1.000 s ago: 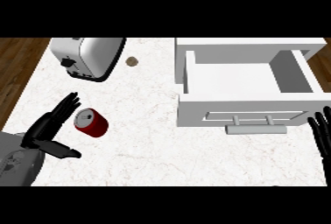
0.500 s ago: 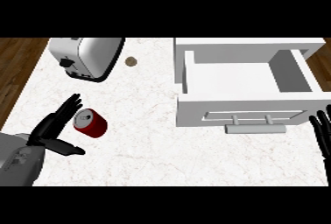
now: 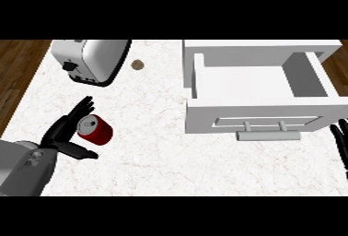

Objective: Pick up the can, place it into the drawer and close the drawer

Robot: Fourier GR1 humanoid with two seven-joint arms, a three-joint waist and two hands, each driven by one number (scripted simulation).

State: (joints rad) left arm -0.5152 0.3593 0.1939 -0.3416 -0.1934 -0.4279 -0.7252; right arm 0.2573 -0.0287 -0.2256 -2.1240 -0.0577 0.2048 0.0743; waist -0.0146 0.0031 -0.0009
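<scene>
A red can (image 3: 95, 130) with a silver top stands upright on the white marble counter (image 3: 149, 152) at the left. My left hand (image 3: 65, 131) is open right beside it, fingers straight along its left side and thumb stretched out below it. The white drawer (image 3: 262, 94) stands pulled open at the upper right, its inside bare and its bar handle (image 3: 267, 134) facing me. At the right edge of the view my right hand (image 3: 340, 144) rests open, fingers up, just right of the handle.
A silver toaster (image 3: 90, 60) stands at the back left. A small brown round object (image 3: 137, 65) lies beside it. Dark wood floor shows past the counter's left and right edges.
My left hand has crept slightly closer to the can, fingers now along its side. The can and the drawer have stayed put; my right hand has shifted slightly to the right.
</scene>
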